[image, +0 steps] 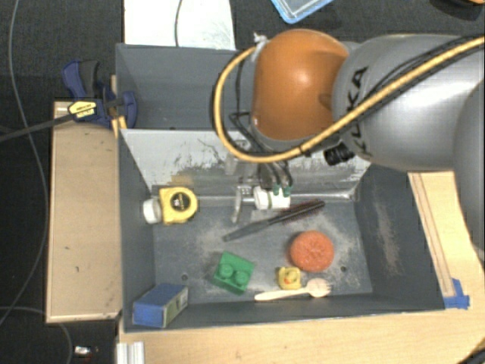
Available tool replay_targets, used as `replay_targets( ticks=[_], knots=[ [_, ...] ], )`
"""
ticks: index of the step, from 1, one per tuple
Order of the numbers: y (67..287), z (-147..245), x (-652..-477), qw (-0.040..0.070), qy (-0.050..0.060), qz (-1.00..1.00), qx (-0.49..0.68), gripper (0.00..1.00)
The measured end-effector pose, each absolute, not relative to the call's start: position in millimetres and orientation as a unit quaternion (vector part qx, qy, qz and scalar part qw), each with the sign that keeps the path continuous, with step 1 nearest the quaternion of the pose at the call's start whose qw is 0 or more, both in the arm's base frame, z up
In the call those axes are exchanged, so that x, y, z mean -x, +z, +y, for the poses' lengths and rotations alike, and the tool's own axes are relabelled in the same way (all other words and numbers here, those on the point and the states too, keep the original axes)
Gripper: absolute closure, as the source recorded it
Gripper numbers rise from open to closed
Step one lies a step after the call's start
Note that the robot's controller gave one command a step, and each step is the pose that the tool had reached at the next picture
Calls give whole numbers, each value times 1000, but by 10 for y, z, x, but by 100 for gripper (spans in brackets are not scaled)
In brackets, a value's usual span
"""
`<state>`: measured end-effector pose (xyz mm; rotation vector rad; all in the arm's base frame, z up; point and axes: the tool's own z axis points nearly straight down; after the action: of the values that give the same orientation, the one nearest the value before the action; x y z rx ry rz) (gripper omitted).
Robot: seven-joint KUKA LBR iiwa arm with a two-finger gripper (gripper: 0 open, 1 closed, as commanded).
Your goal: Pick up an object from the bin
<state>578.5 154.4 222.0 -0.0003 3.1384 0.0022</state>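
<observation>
Now | dark stick [276,217] just beside hand [258,201] | hand's state: cannot tell

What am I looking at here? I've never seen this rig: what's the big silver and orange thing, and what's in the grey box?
The silver body with the orange cap is a robot arm, reaching in from the right. The single camera looks down on a grey metal bin from above, slightly sideways. The arm's gripper hangs near the bin's back wall, close to a dark pen-like stick. Loose on the floor are a yellow tape measure at left, a round orange-red disc, a green toy brick, a small yellow toy, a pale fork, and a blue box in the near left corner. Whether the gripper holds anything, I cannot tell.
</observation>
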Motion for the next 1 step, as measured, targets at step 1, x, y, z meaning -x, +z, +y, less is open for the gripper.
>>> replay_targets(
  ticks=[1],
  knots=[
    [1425, 1256, -5253, 3, 1, 999, -40, 0]
  ],
)
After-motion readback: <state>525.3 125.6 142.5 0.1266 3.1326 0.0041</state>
